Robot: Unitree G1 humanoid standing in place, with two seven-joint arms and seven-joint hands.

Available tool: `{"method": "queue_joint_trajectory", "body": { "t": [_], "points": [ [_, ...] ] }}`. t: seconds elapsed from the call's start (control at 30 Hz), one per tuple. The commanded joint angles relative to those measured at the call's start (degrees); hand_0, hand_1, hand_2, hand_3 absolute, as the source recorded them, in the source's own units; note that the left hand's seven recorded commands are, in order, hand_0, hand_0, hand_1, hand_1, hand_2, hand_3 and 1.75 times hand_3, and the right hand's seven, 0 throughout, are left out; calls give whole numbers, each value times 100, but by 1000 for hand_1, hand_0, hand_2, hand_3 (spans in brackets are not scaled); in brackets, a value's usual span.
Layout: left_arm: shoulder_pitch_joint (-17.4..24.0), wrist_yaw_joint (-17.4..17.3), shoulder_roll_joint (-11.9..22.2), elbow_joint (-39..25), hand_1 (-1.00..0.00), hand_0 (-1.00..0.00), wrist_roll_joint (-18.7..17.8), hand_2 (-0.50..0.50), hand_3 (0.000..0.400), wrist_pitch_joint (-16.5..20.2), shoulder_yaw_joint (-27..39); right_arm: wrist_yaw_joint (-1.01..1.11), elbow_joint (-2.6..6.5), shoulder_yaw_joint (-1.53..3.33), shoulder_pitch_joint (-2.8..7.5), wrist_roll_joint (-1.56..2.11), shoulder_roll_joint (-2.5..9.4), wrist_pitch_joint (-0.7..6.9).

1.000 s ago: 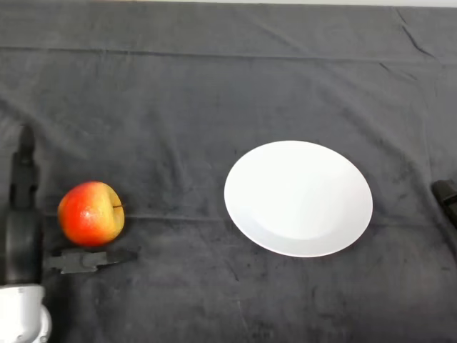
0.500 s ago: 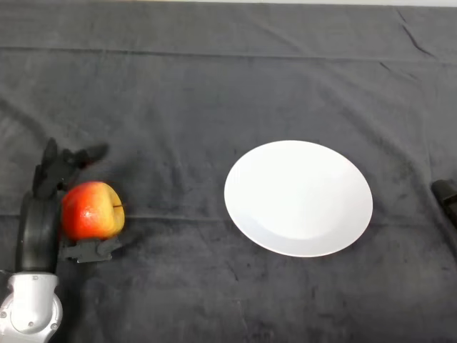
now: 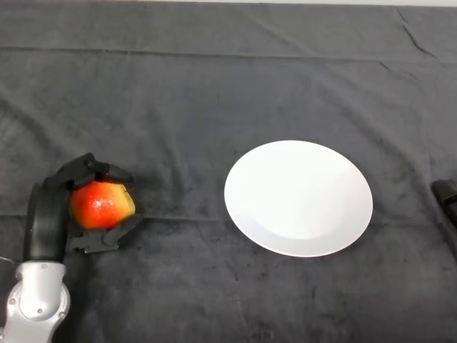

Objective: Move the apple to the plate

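A red and yellow apple sits at the left of the dark cloth, wrapped by my black left hand. The fingers curl over its far side and the thumb presses in from the near side, so the hand is shut on it. Part of the apple's left side is hidden by the palm. I cannot tell whether the apple still rests on the cloth. A white round plate lies to the right of centre, well apart from the apple, with nothing on it.
The dark cloth covers the whole table, with folds along the back. A small black object pokes in at the right edge, just beyond the plate.
The hand's fingers have curled down over the apple's far side and the thumb has closed in, taking hold of it. The apple has shifted slightly to the right and turned.
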Motion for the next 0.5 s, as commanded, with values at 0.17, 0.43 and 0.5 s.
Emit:
{"method": "queue_joint_trajectory", "body": {
  "t": [0.17, 0.43, 0.5],
  "points": [
    [374, 116, 92, -1311, -1000, -1000, 107, 0, 400, 506, -300, -25, 121, -54, -265, -53, -143, 53],
    [692, 298, -9, -2941, -1000, -1000, 357, 0, 400, 1300, -822, -40, 87, -51, -253, -55, -129, 52],
    [735, 349, -30, -3275, -1000, -1000, 418, 0, 400, 1479, -1005, -45, 78, -50, -249, -55, -126, 52]
  ]
}}
